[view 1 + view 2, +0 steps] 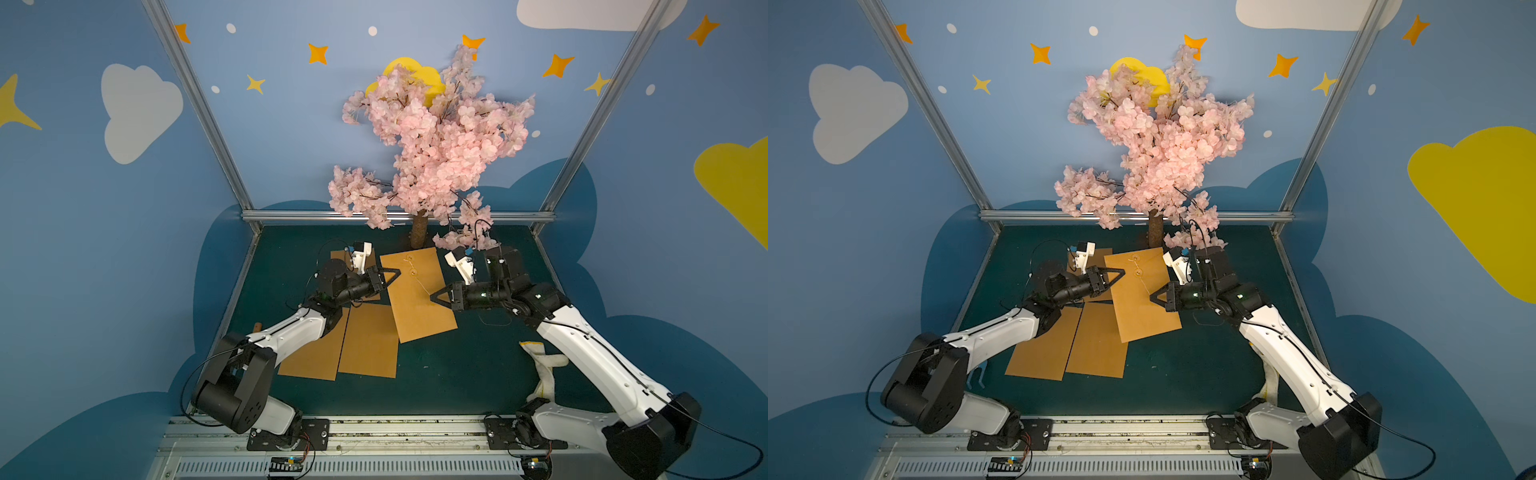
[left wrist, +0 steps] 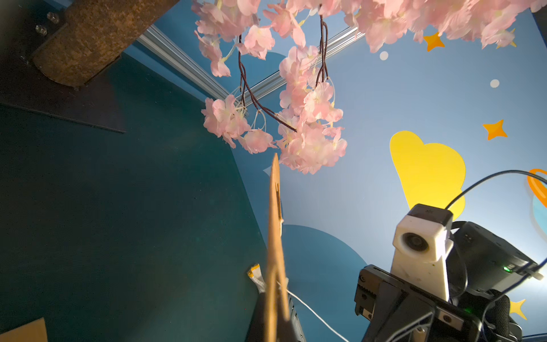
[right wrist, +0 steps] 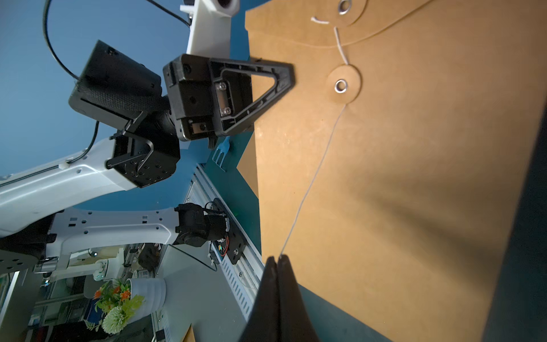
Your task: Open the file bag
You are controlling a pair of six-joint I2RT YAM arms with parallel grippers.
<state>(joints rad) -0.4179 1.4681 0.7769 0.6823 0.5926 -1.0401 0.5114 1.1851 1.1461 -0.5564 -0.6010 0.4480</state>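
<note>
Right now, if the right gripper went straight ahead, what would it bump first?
Probably the file bag: the right gripper, shut on its string, points across the brown face; height is unclear.

Brown kraft file bag (image 1: 419, 307), held up askew, flap (image 3: 379, 14) down and closed, white string (image 3: 313, 180) unwound, running taut from lower button (image 3: 342, 86).

Four brown file bags (image 1: 419, 299), it seems; the far one (image 1: 338, 259) is half hidden. One blossom tree (image 1: 432, 137), one white cloth (image 1: 546, 370).
</note>
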